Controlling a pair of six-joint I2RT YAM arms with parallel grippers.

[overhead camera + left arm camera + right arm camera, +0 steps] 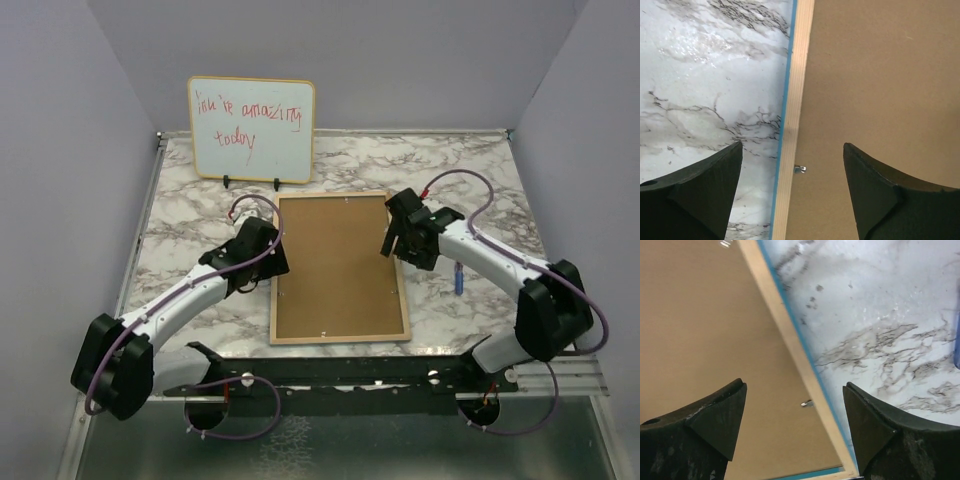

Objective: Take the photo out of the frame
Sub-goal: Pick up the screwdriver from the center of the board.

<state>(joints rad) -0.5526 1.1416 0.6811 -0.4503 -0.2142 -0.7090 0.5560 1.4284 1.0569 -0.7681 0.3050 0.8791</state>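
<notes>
From above, one frame (340,265) lies flat in the middle of the marble table (190,220). Its brown back faces up, with a pale wood rim around it. The photo cannot be seen from this side. One whiteboard (252,130) with red writing stands at the far side of the table on two small black feet. One blue screwdriver (459,279) lies on the table to the right of the frame. There are two arms. The left claw (275,258) is over the left edge of the frame and the right claw (388,243) is over the right edge. In the left wrist view, the left claw (792,150) is open, with its two black fingers (705,190) wide apart and nothing between them. One finger is over the table and the other is over the brown back. The wood rim, with a thin blue line beside it, runs up between them. One little metal clip (800,169) sits just inside the rim. In the right wrist view, the right claw (795,385) is open too, with its two fingers wide apart and holding nothing. Two little metal clips show here, one near the rim and one at the top edge of the view. The bottom corner of the frame shows low between the fingers.
</notes>
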